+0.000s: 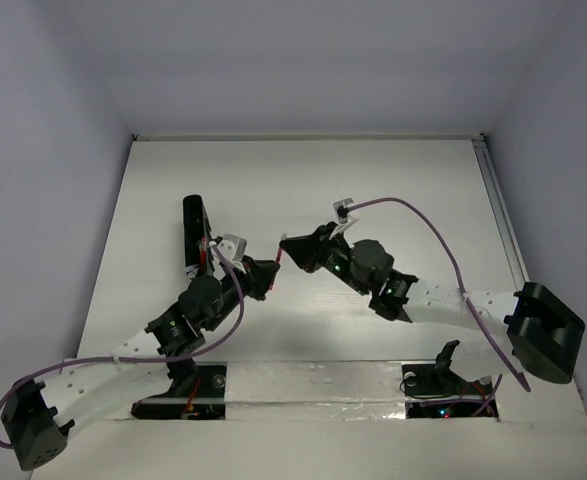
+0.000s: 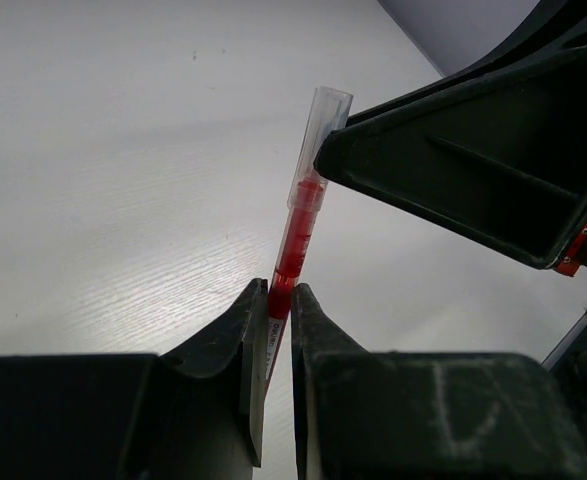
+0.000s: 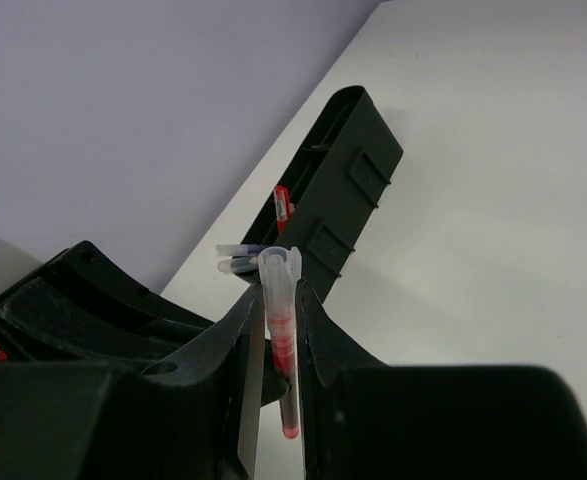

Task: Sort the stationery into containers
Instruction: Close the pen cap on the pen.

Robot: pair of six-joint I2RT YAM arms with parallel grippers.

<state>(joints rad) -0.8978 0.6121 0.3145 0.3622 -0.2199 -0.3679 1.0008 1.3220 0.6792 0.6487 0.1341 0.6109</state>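
As left gripper (image 2: 279,293) pinches red pen (image 2: 300,228), right gripper (image 3: 277,290) pinches its cap (image 2: 325,120), axis spanning both.

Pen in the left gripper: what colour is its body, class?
Red pen, clear cap; shows best in the left wrist view.

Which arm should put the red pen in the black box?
Left, probably: left gripper shut on the red pen, and the black box is on that arm's side of the table.
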